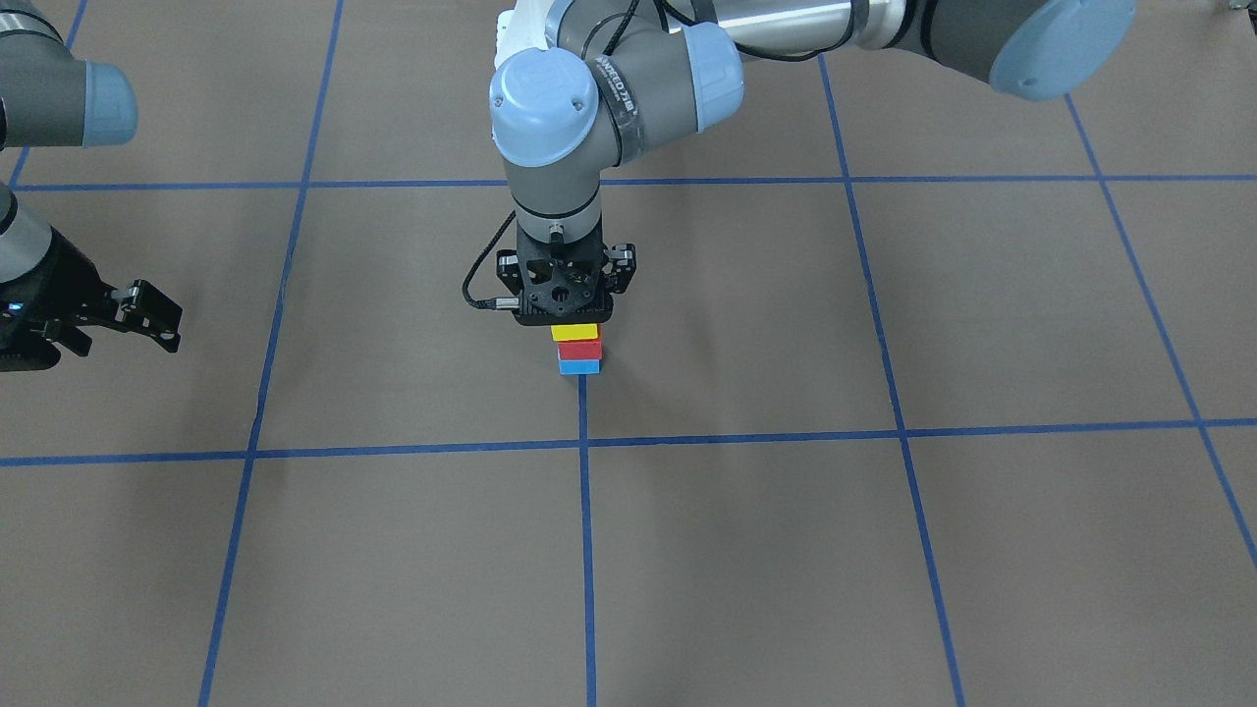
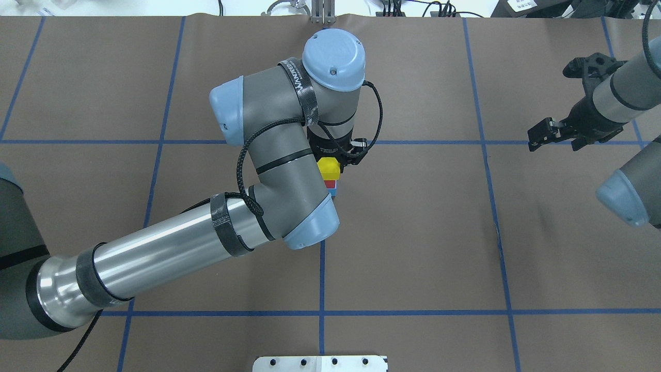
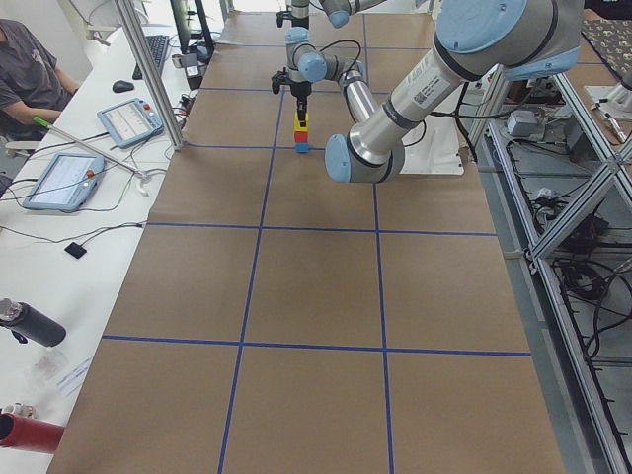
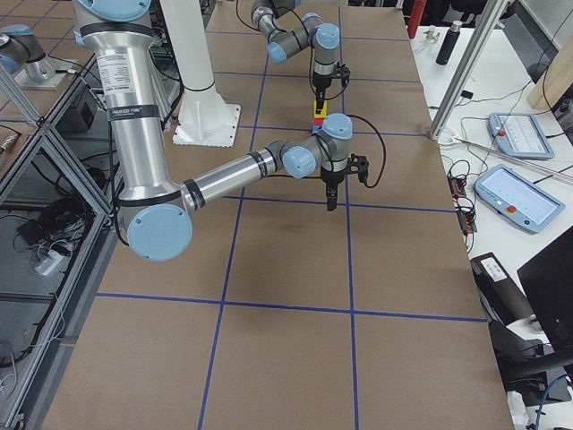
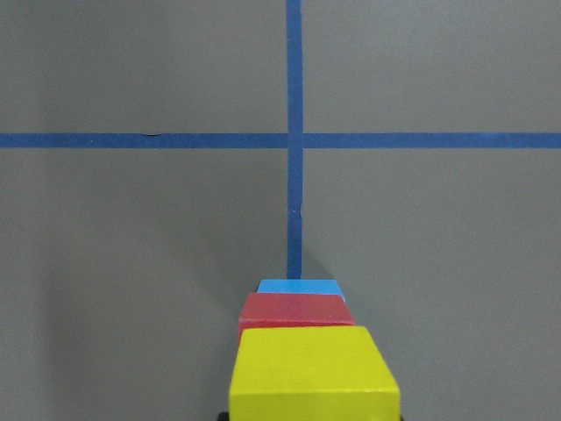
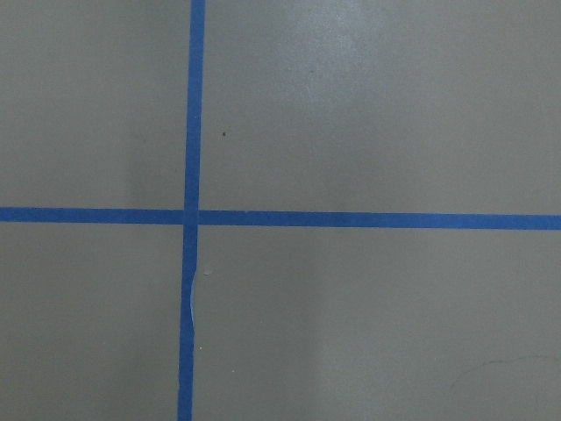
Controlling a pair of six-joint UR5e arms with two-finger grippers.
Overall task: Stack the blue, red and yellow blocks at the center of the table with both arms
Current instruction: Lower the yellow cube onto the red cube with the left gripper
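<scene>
A stack stands at the table's center on a tape line: blue block [image 1: 579,366] at the bottom, red block [image 1: 579,350] on it, yellow block [image 1: 574,332] on top. It also shows in the overhead view [image 2: 328,168] and the left wrist view [image 5: 311,373]. My left gripper [image 1: 568,312] points straight down over the stack at the yellow block's height and looks shut on it. Its fingertips are mostly hidden by the camera mount. My right gripper [image 1: 123,334] is open and empty, far off to the side [image 2: 555,101].
The brown table [image 1: 884,550] carries a grid of blue tape lines [image 1: 585,550]. The left arm's elbow [image 2: 304,222] hangs over the table far to one side of the stack. Operator desks with tablets [image 3: 64,178] stand past the far edge.
</scene>
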